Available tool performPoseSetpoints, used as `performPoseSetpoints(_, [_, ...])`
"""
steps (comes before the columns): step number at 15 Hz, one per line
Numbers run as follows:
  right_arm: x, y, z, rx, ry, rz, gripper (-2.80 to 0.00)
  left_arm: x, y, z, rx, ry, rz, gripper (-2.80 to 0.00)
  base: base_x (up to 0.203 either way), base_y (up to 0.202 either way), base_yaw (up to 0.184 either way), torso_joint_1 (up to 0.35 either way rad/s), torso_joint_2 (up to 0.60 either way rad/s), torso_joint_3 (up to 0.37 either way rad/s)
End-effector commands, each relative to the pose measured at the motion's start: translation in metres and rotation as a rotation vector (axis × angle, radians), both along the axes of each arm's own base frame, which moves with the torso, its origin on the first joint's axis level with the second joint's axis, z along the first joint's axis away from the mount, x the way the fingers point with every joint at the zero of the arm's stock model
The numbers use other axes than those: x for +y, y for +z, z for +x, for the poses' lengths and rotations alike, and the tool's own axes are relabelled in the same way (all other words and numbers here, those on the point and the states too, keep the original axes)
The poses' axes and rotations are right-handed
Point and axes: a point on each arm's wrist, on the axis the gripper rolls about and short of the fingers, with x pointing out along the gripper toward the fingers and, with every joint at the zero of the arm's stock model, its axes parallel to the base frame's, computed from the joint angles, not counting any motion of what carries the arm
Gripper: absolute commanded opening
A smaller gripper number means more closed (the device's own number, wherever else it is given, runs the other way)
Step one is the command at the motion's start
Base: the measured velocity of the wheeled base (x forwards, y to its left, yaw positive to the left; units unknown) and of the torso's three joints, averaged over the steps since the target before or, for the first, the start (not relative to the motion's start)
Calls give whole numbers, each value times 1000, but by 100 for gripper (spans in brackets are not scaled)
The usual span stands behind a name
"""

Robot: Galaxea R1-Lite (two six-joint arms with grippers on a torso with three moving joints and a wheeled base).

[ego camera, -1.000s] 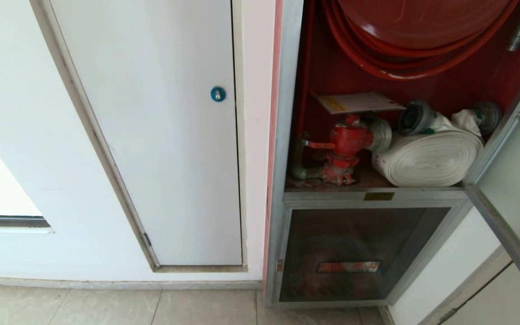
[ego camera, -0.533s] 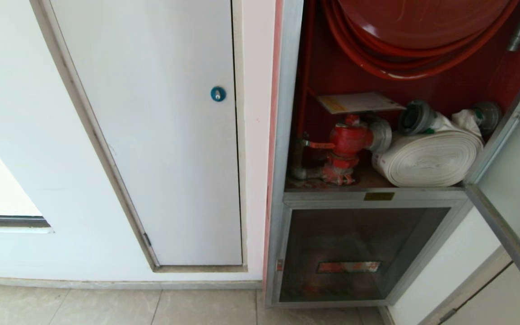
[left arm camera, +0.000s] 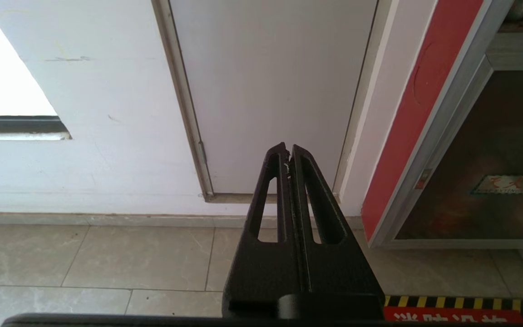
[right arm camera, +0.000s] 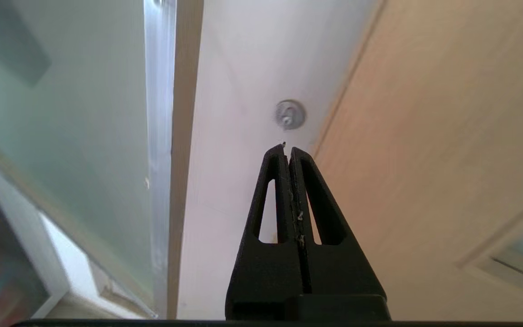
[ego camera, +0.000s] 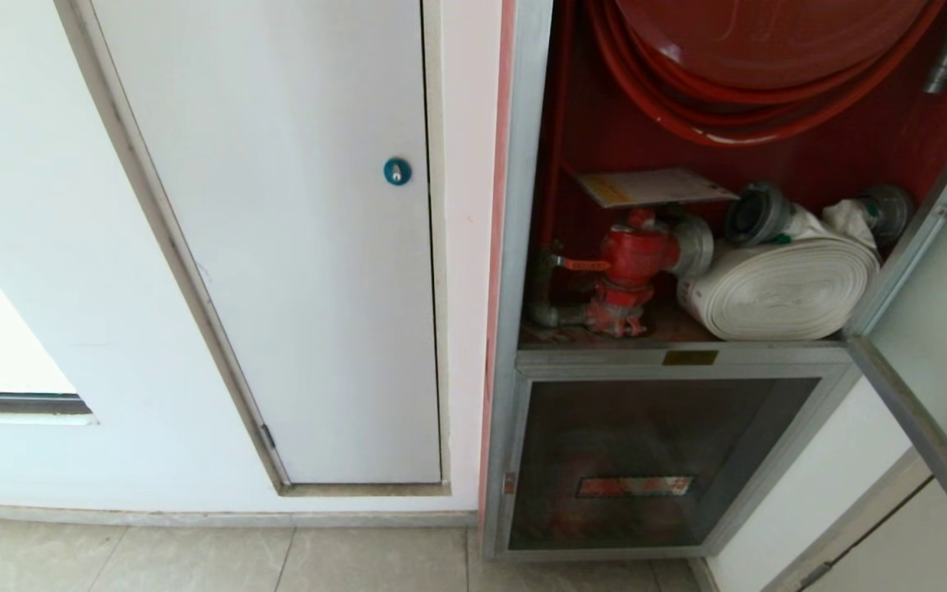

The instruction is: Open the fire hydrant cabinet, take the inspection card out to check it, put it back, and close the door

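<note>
one fire hydrant cabinet [ego camera: 515, 247] stands open, its door [ego camera: 946, 329] swung out to the right with the pale inner face showing. inside, a red hose reel [ego camera: 736, 90] hangs above a white rolled hose [ego camera: 778, 292] and red valve [ego camera: 634, 263]. the inspection card [ego camera: 654, 187] lies flat atop the valve. left gripper [left arm camera: 288, 152] and right gripper [right arm camera: 287, 152] both have fingers pressed together, empty

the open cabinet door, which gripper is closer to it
Right. The right gripper, shut, points at the wall just beside the aluminium edge of the door. The left gripper, shut, sits low facing the white flush panel, across the cabinet from the door.
</note>
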Motion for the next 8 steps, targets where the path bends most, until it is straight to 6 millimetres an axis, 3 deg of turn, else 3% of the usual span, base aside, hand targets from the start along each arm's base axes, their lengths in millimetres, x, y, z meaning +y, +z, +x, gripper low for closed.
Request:
performPoseSetpoints(1, [5,9,10,14,-54,7,-280,0,0,0,2,1,0,-280,0,0,0,0,0,0])
performPoseSetpoints(8, [-2,22,31,22,-82,18,-280,0,0,0,3,1,0,-280,0,0,0,0,0,0])
